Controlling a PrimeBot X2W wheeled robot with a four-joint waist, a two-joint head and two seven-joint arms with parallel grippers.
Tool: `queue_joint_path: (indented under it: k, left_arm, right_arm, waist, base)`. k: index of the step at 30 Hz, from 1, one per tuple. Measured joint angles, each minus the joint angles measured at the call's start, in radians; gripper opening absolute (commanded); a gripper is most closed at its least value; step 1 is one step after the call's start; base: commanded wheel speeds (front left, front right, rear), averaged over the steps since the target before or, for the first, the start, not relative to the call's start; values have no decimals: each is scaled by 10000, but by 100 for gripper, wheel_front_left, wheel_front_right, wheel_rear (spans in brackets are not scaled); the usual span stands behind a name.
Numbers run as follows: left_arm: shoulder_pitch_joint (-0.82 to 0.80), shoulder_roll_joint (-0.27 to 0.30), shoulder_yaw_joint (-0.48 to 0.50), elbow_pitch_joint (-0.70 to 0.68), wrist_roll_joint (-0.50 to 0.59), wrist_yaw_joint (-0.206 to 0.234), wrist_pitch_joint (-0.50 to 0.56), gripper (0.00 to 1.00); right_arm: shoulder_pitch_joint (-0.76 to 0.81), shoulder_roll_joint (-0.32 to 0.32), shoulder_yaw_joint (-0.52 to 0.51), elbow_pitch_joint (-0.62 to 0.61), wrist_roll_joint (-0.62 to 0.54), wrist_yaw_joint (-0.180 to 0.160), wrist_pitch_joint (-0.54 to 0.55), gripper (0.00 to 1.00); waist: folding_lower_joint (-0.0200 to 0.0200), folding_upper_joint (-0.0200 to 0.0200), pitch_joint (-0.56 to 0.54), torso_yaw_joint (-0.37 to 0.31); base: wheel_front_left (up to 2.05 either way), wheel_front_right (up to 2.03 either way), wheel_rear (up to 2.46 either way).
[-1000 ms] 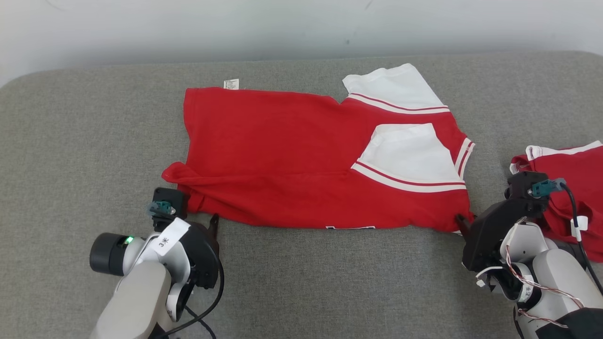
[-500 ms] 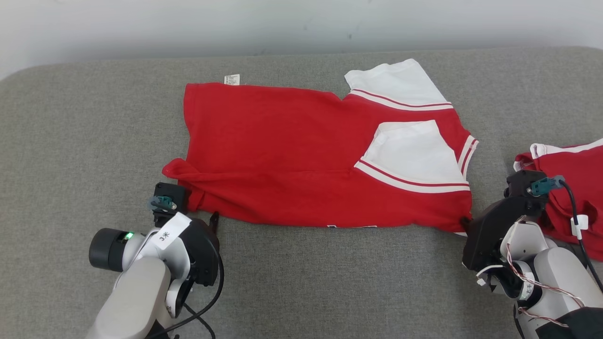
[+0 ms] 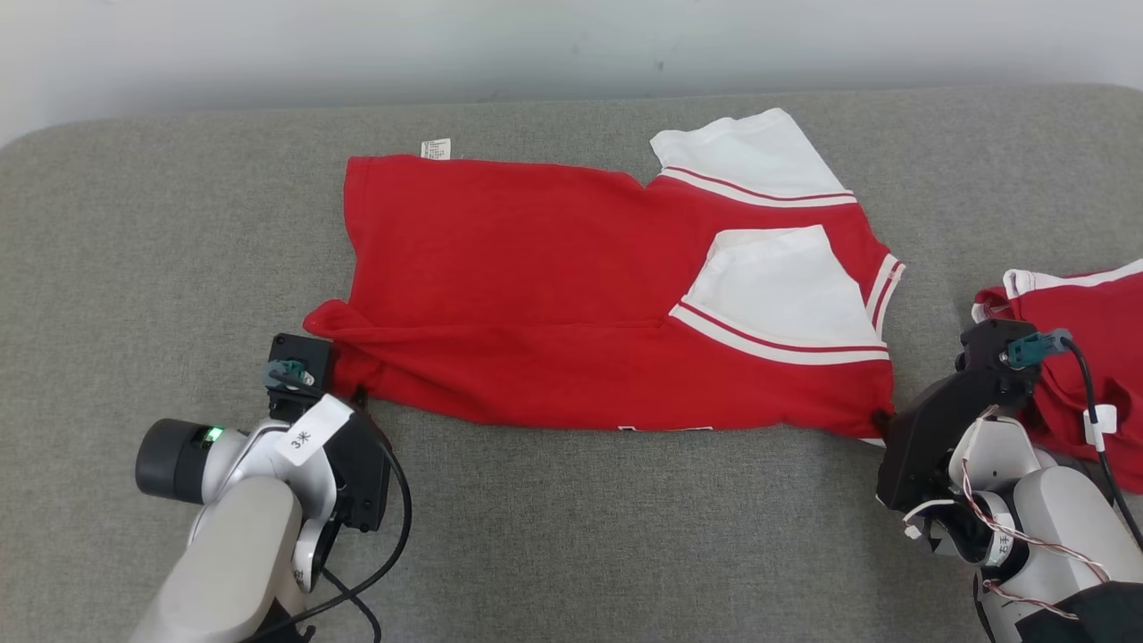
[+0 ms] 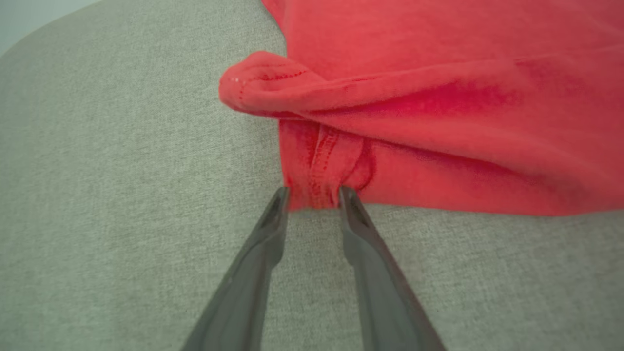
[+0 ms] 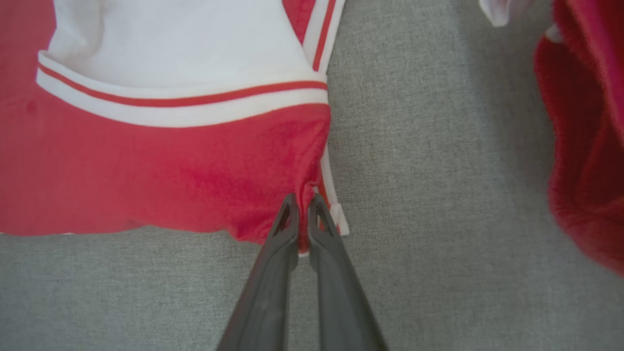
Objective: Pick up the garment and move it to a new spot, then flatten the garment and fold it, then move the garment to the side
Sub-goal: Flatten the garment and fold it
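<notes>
**Desk:** Across the middle of the grey pad [image 3: 625,518], head view: what's changed?

**Photographer:** The left gripper [image 3: 359,395] has edged toward the pad's left end since a second ago. The right gripper [image 3: 880,418] has closed near the pad's right end. The garment [image 3: 536,295] lies there red, partly folded, with its white striped sleeves on the right-hand side.

**Desk:** Left wrist view?

**Photographer:** The jaws have narrowed from wide. The tips now straddle the bunched hem with a gap showing. I'd judge it not yet a firm pinch.

**Desk:** Right wrist view?

**Photographer:** The fingers are clamped on the corner seam, cloth between them. A second red garment [image 5: 585,146] sits at the pad's right end. Once the left bites, a two-handed lift for the fold looks likely.
</notes>
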Motion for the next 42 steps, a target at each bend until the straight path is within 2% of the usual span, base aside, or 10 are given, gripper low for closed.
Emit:
queue_joint_path:
  k: [8,10,11,12,29,30,33,36,42]
  left_arm:
    - [6,46,-102,-67,173,169,-4,51]
    - [9,109,-84,-69,176,182,-2,61]
    - [12,142,-79,-69,176,182,-4,61]
    - [14,159,-73,-69,176,182,-2,71]
    - [64,550,648,-88,-19,489,-105,75]
    - [70,527,625,-123,-19,489,-107,76]
    - [103,364,500,-359,-19,445,-215,89]
    - [175,102,261,-646,-19,299,-282,98]
    - [530,-207,-123,-861,-17,151,-272,99]
  right_arm:
    - [2,33,-46,-50,-31,-6,100,0]
    - [7,33,-63,-61,-35,-6,161,0]
    - [9,33,-75,-67,-59,-6,161,0]
    - [10,33,-90,-75,-61,-6,165,0]
    - [15,56,-194,-215,-88,-6,336,0]
    - [16,56,-203,-215,-88,-6,337,0]
    - [16,56,-224,-213,-88,-6,349,0]
    - [22,56,-234,-205,-138,-6,387,0]
    - [52,65,-253,-201,-159,-6,426,0]
  waist:
    - [0,0,-9,13]
    - [0,0,-10,20]
    - [0,0,-10,25]
    - [0,0,-10,31]
    - [0,0,2,85]
    - [0,0,-1,88]
    - [0,0,-16,102]
    - [0,0,-44,120]
    - [-2,0,-91,152]
  base:
    - [0,0,0]
    - [0,0,0]
    - [0,0,0]
    - [0,0,0]
    - [0,0,0]
    - [0,0,0]
    - [0,0,0]
    - [0,0,0]
    - [0,0,0]
